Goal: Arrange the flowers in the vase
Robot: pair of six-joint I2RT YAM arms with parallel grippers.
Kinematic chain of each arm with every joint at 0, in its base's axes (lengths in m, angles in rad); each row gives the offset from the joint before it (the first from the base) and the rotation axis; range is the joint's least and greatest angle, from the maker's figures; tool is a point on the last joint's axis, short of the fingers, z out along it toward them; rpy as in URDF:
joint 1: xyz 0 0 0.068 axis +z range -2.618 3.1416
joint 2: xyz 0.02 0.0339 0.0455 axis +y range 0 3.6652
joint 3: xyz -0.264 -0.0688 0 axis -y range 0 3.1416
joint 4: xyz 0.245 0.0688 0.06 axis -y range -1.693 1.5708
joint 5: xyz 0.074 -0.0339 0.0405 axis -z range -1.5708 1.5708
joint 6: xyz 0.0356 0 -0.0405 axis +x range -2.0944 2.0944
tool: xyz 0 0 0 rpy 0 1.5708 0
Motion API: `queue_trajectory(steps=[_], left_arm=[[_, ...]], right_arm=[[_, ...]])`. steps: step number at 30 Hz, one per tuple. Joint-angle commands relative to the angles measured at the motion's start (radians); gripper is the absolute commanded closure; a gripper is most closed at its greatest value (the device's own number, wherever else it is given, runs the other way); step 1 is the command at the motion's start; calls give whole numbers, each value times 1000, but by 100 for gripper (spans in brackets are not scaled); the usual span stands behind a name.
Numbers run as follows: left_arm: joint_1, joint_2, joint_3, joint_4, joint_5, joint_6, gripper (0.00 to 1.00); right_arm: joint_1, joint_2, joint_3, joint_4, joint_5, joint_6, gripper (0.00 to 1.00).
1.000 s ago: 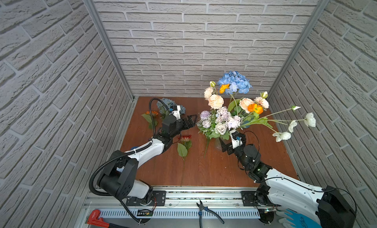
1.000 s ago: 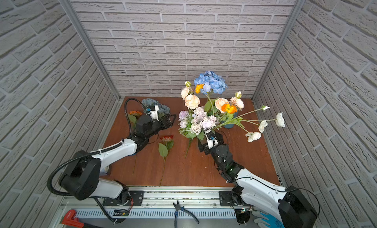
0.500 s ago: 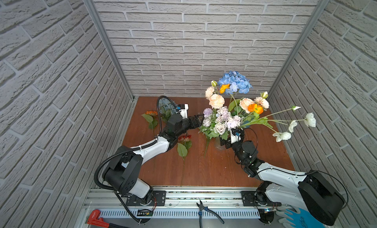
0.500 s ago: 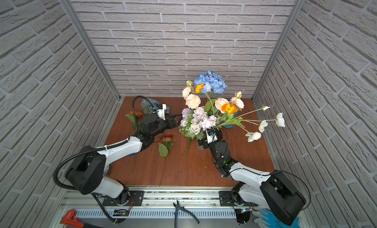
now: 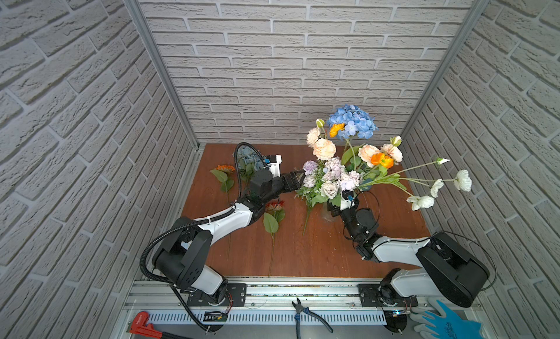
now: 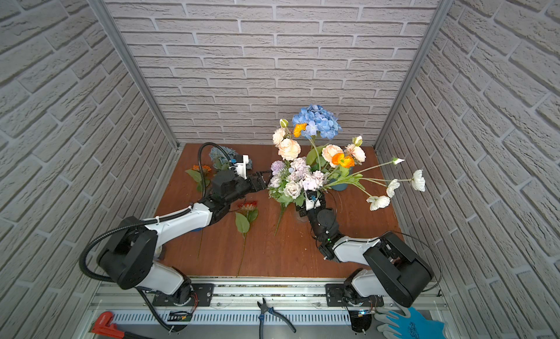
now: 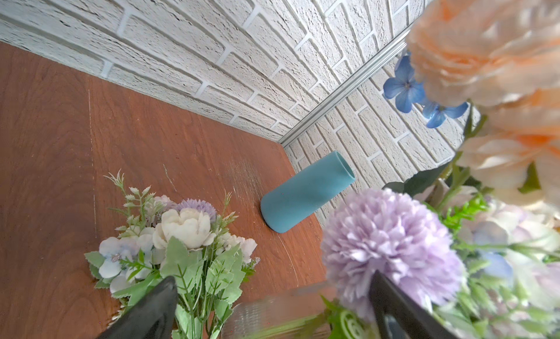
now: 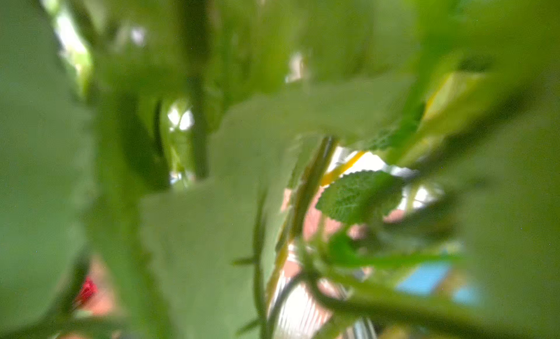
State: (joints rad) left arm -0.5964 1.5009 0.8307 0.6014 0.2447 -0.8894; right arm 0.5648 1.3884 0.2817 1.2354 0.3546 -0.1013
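Observation:
A tall bunch of flowers [image 5: 339, 170], blue hydrangea, peach roses, lilac blooms and white poppies, stands in a clear ribbed glass vase [image 5: 326, 213]. My left gripper [image 5: 298, 178] is open at the bunch's left edge. In the left wrist view its fingers [image 7: 151, 310] straddle the vase rim [image 7: 272, 307], with a lilac bloom [image 7: 388, 249] against one of them. My right gripper [image 5: 336, 208] sits at the vase under the leaves; its jaws are hidden, and the right wrist view shows only blurred green leaves [image 8: 212, 231]. A lilac-white bunch [image 5: 306, 195] lies just left of the vase.
An empty teal cylinder vase [image 7: 306, 192] stands behind the bunch near the back right corner. An orange daisy [image 5: 225, 168], a red daisy [image 5: 274, 205] and a blue hydrangea [image 5: 244, 158] lie on the brown table [image 5: 303, 255] by the left arm. White poppies [image 5: 462, 180] reach toward the right wall.
My left gripper has moved right, from the loose flowers up to the bouquet's edge. My right gripper has pushed in farther under the leaves at the vase.

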Motion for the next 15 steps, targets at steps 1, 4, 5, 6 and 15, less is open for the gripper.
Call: queue_trajectory(steps=[1, 4, 5, 6, 15], left_arm=[[-6, -29, 16, 26, -5, 28, 2], [-4, -43, 9, 11, -19, 43, 2], [-4, -48, 6, 7, -24, 45, 2], [0, -55, 2, 2, -31, 47, 2], [69, -135, -57, -57, -79, 56, 2]], right_arm=[[-5, 31, 5, 169, 9, -26, 42], [-5, 29, 4, 171, -5, -28, 58], [-5, 28, 5, 168, -5, -33, 65], [-5, 25, 7, 164, 0, -37, 75], [-12, -31, 29, 138, 14, -21, 94]])
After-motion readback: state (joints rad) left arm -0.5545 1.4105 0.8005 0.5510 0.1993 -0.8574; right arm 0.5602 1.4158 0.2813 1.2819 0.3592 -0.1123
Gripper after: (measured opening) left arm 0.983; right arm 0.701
